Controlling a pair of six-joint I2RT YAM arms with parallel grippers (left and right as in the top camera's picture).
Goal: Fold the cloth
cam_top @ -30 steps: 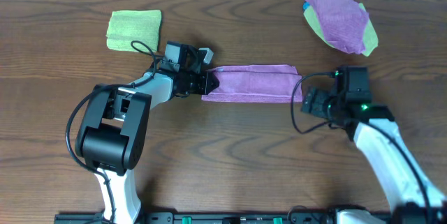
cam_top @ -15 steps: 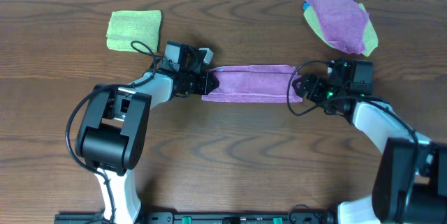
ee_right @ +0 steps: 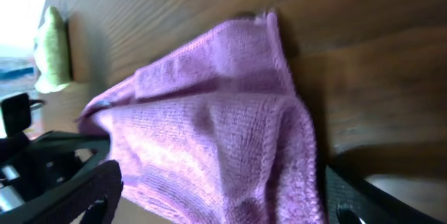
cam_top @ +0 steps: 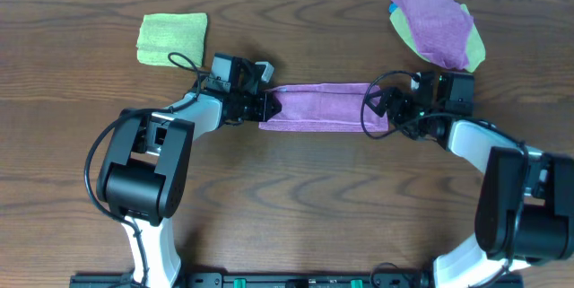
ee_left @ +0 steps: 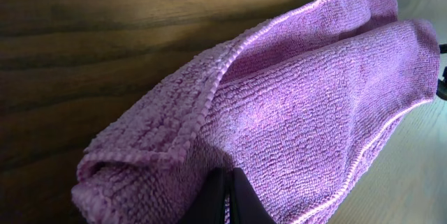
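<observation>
Worktop (cam_top: pixel 296 207), read from its left: a green cloth (cam_top: pixel 171 39) lies well apart from the work. Next is the left tool (cam_top: pixel 265 107), clamped shut on the left end of the purple cloth (cam_top: pixel 323 107). That cloth lies mid-worktop as a narrow strip, its long axis running straight from one tool to the other. At its right end the right tool (cam_top: pixel 377 110) stands with jaws wide apart, the cloth's end between them, not pinched. Being nearest that free end, it looks due to close there. Far right sits a heap of cloths (cam_top: pixel 437 23).
</observation>
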